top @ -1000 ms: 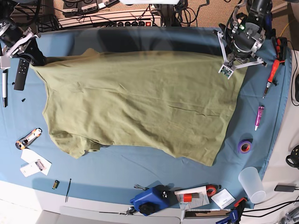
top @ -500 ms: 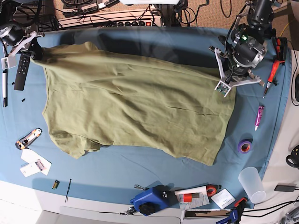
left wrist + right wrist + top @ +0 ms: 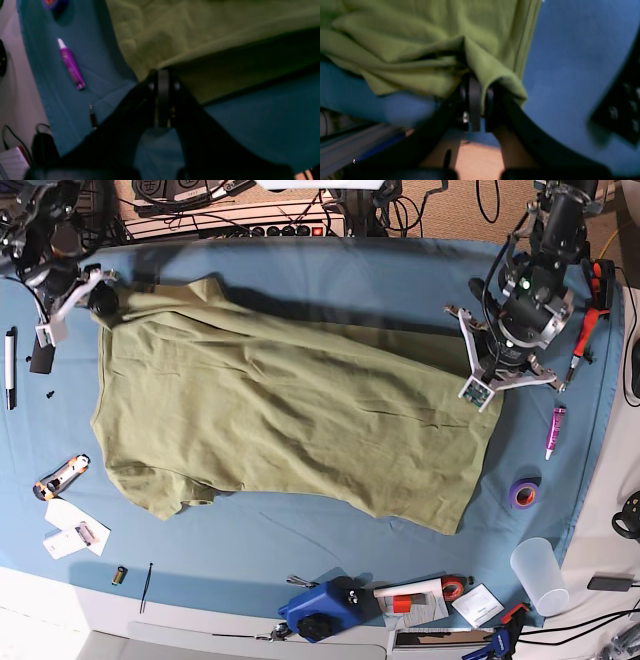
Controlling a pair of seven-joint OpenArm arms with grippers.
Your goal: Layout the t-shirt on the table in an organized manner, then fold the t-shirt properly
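- Plastic cup (image 3: pixel 538 576) on its side near front-right corner of surface (image 3: pixel 330 270); contents can't tell.
- Olive t-shirt (image 3: pixel 290 420) spread over middle of blue surface, far edge lifted at both ends, front part flat w/ a few creases.
- Left hand (image 3: pixel 163 75) pinched shut on t-shirt's far edge, on base view's right; cloth hangs from it w/ dark shadow beneath.
- Right hand (image 3: pixel 476 85) clamped tight on bunched t-shirt corner, at base view's far left; fabric folds draped over fingers (image 3: pixel 473 105).
- Right margin: purple tube (image 3: pixel 555 431) just beside shirt's right edge, tape roll (image 3: pixel 523 495) nearer front, red-handled screwdriver (image 3: pixel 583 340) by the edge.
- Left margin: remote (image 3: pixel 42 352), pen (image 3: pixel 10 368), box cutter (image 3: pixel 61 476), paper cards (image 3: pixel 75 528), all apart from shirt.
- Front edge: blue tool (image 3: pixel 320 608) + small clutter, well apart from hem.
- Bare blue strip betw. hem and front clutter; bare band along far edge behind shirt.
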